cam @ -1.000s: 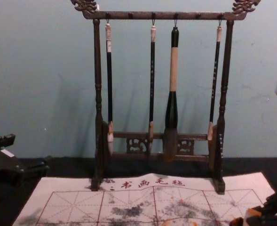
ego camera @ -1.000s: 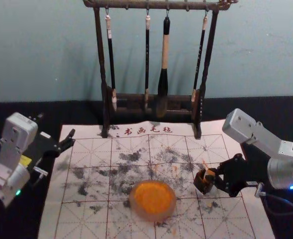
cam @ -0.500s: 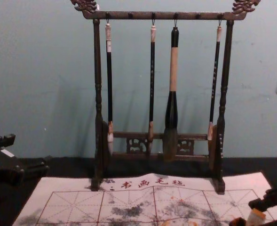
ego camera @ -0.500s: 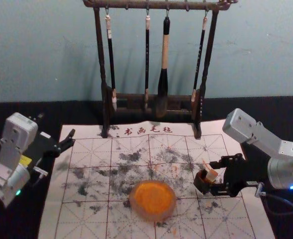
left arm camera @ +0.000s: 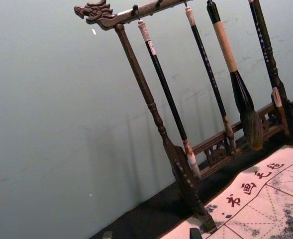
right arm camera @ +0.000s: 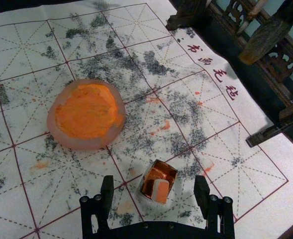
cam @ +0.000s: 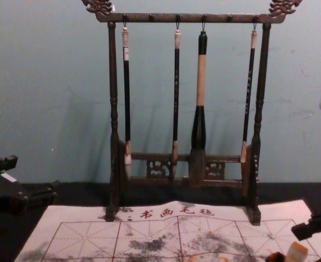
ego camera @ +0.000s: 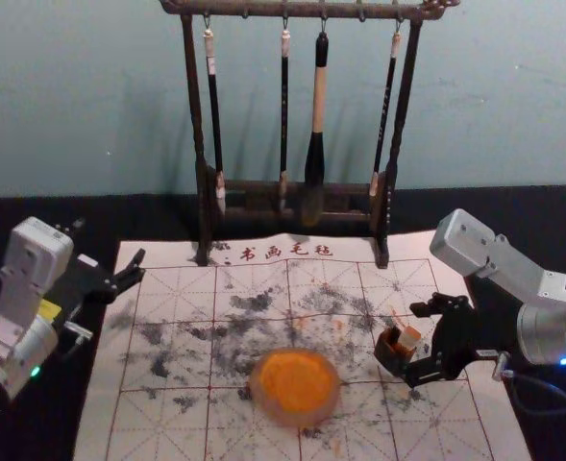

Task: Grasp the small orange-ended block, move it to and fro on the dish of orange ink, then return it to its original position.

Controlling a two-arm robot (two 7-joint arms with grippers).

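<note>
My right gripper (ego camera: 416, 343) stands open around the small block (ego camera: 409, 337), which leans in a small dark open box (ego camera: 391, 357) on the felt's right side. From the right wrist, my right gripper (right arm camera: 154, 182) shows its fingers well apart, the block (right arm camera: 160, 191) between them and touching neither; its pale body has an orange end face, and it rests in the box (right arm camera: 150, 176). The dish of orange ink (ego camera: 296, 384) lies left of the box. My left gripper (ego camera: 110, 244) is parked open at the far left; its tips (left arm camera: 151, 234) just enter the left wrist view.
A wooden rack (ego camera: 204, 216) with several hanging brushes stands at the back of the ink-stained white felt (ego camera: 172, 298). One rack foot (right arm camera: 178, 21) shows beyond the dish in the right wrist view. A black cloth (ego camera: 542, 216) surrounds the felt.
My right gripper has opened and let go of the block, its fingers spreading wide. The block now leans in the box. The left arm has not moved.
</note>
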